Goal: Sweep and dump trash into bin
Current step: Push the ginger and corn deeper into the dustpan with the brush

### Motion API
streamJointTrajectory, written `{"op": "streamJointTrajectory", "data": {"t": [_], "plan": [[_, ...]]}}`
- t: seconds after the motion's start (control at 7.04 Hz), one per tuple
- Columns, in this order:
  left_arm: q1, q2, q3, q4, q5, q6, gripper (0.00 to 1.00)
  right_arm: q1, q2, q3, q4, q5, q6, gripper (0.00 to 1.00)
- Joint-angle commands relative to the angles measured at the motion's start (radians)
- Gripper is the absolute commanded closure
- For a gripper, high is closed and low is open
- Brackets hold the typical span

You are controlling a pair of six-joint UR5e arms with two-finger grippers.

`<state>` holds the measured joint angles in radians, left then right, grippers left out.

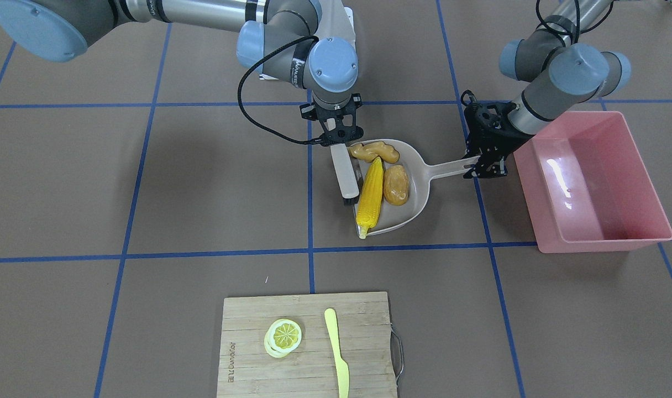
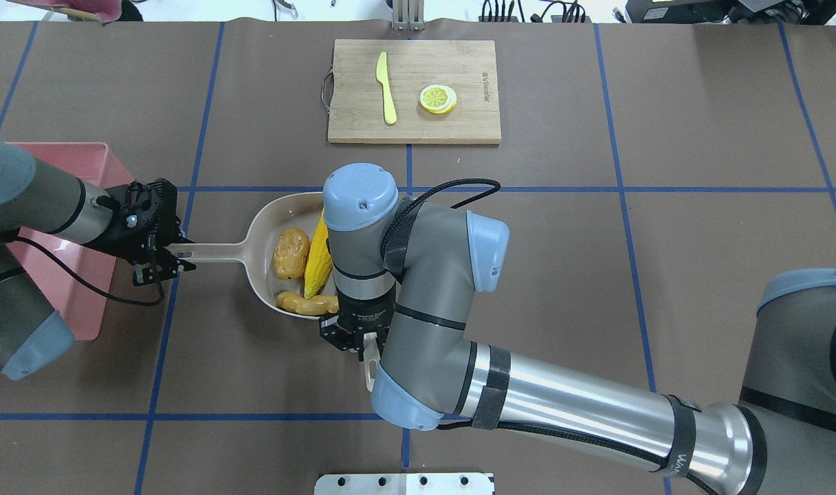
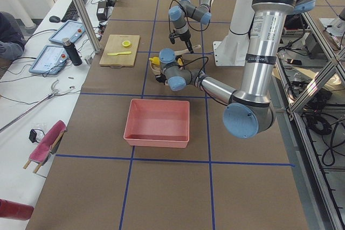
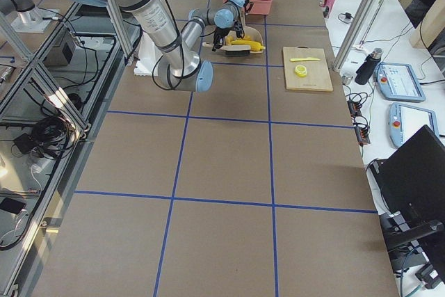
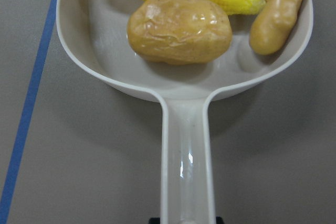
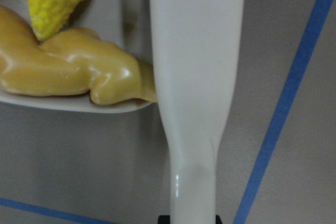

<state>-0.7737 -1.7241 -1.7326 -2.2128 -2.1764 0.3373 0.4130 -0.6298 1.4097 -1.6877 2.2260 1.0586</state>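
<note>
The yellow corn cob (image 1: 370,196), tan ginger root (image 1: 376,151) and brown potato (image 1: 396,184) all lie inside a beige dustpan (image 1: 420,185) on the table. My left gripper (image 1: 482,163) is shut on the dustpan's handle (image 5: 187,156), between the pan and the pink bin (image 1: 590,182). The bin stands beside that gripper and holds nothing that I can see. My right gripper (image 1: 341,142) is shut on a white brush (image 1: 346,174) that lies along the pan's open edge, next to the corn and touching the ginger (image 6: 68,74).
A wooden cutting board (image 1: 247,331) at the far side of the table carries a lemon slice (image 1: 284,335) and a yellow-green knife (image 1: 336,348). Blue tape lines cross the brown table. My right arm's elbow hangs out to the right side.
</note>
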Motion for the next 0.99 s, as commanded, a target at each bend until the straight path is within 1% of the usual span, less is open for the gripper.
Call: {"op": "streamJointTrajectory", "data": {"t": [0.0,0.14,0.43,0.57,0.71,0.85], "plan": [[-0.001,0.0,-0.008,0.002,0.001,-0.001,1.0,-0.002,0.002,-0.003,0.13,0.003,0.096,1.0],[-0.001,0.001,-0.008,0.002,0.001,0.0,1.0,0.0,0.005,-0.003,0.166,0.003,0.107,1.0],[-0.001,0.001,-0.005,-0.005,0.0,-0.001,1.0,0.01,0.005,0.02,0.174,0.015,0.124,1.0],[-0.003,0.0,-0.007,-0.014,0.0,-0.001,1.0,0.042,0.005,0.056,0.169,0.071,0.135,1.0],[-0.003,-0.002,-0.007,-0.021,0.0,-0.003,1.0,0.087,0.001,0.101,0.16,0.11,0.142,1.0],[-0.004,-0.003,-0.007,-0.057,0.001,-0.021,1.0,0.142,-0.013,0.145,0.145,0.151,0.152,1.0]]}}
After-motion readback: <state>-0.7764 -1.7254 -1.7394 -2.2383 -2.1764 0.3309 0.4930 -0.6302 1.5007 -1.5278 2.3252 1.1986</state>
